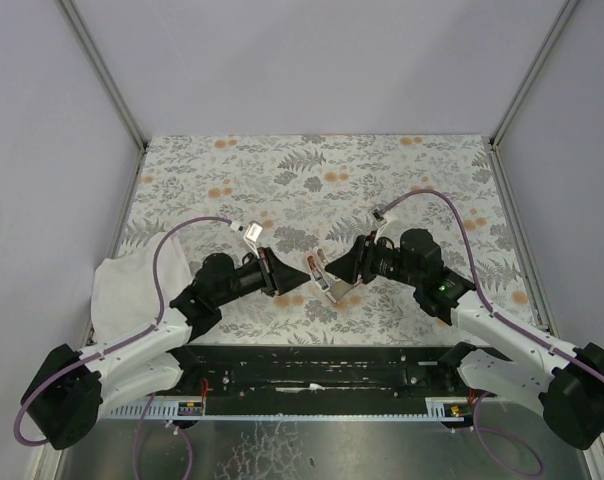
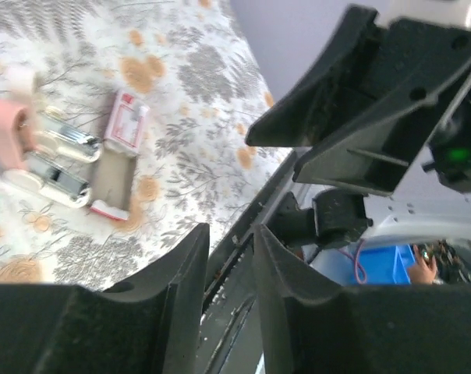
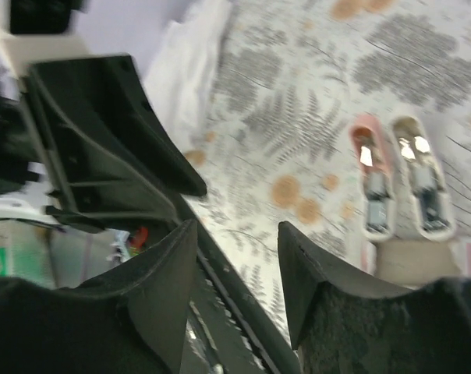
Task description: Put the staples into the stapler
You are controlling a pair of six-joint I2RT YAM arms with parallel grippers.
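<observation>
Where the left wall meets the table [image 1: 402,170], a white cloth [image 1: 122,285] lies crumpled, soft and folded, on the matte covering printed with grey ferns and orange blossoms.

Left gripper [image 2: 231,231]: two black, coarse-grained plastic fingers with curved inner faces and wedge-shaped tips. They stand a narrow slit apart with nothing between them. It hovers well above the table, pointing toward its middle.

Stapler [image 2: 60,144]: lies opened flat on the covering between the two grippers' tips. Its two long, round-ended halves rest side by side, one with a salmon-pink plastic shell and one cream. Each carries a shiny metal channel along its length. Neither gripper touches it.

Staple box [image 2: 126,121]: small, flat pale cardboard sleeve with red printing, lying just beside the stapler's end. Its tan inner tray [image 2: 115,173] is slid out, plain and dull-surfaced, and ends in a red and white flap. No strips of staples show in it.

Right gripper [image 3: 235,230]: same black grainy make, facing the left one across the stapler. Its fingers are spread noticeably wider, the gap bare, gripping nothing.

Each arm has a white shell with black joints, and a smooth lilac cable loops over it.
</observation>
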